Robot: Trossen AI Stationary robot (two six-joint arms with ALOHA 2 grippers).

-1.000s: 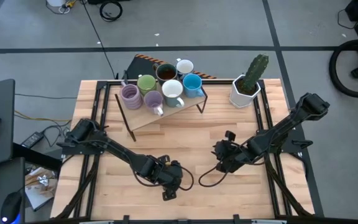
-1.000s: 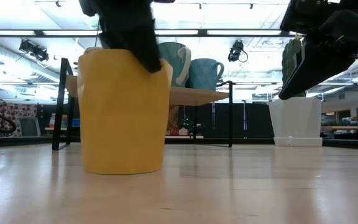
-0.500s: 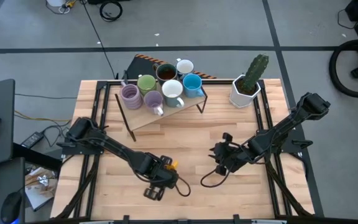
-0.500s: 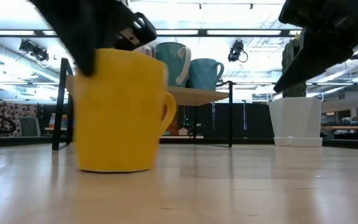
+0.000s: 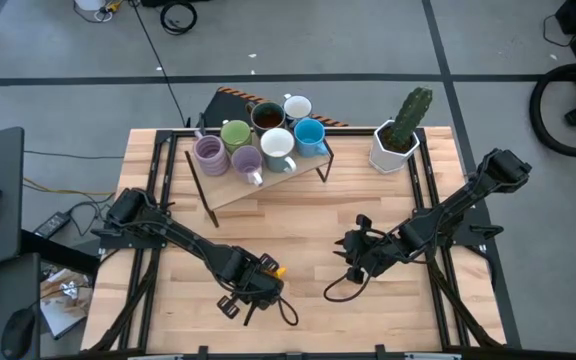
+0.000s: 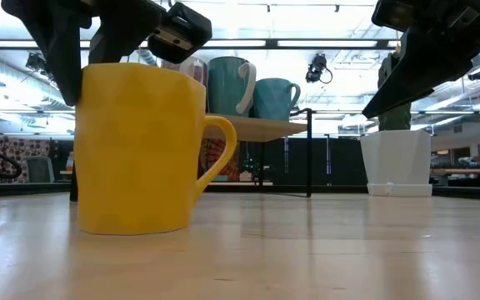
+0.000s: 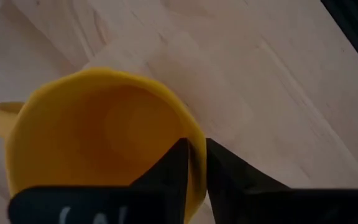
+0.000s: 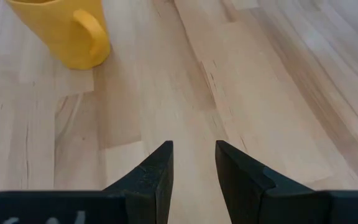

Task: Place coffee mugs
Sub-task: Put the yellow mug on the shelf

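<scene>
An orange-yellow coffee mug (image 6: 140, 150) stands upright on its base on the wooden table, near the front edge and left of centre. My left gripper (image 5: 264, 277) is above it, shut on its rim. Only a sliver of the mug (image 5: 275, 268) shows under the arm in the high view. Its handle (image 8: 92, 31) faces my right gripper (image 8: 194, 165), which hovers open over bare table right of centre with nothing between its fingers. Several more mugs, purple, green, dark brown, white and blue, stand on a low wooden shelf (image 5: 268, 185) at the back. My left gripper pinches the mug's rim (image 7: 197, 149) on the side away from the handle, with one finger (image 7: 176, 171) inside the cup and the other (image 7: 229, 174) outside against the wall. The fingers come from above, pointing steeply down. The mug stays upright with its base on the table.
A white hexagonal pot with a cactus (image 5: 400, 135) stands at the back right of the table. The shelf's dark legs (image 6: 309, 154) stand on the table behind the mug. Bare wood lies between the two grippers and in front of the shelf.
My left gripper has rolled its wrist and shifted a little toward the table's left and near edges. The mug has turned about upright on the table, so its handle has swung into sight on the side toward the right arm.
</scene>
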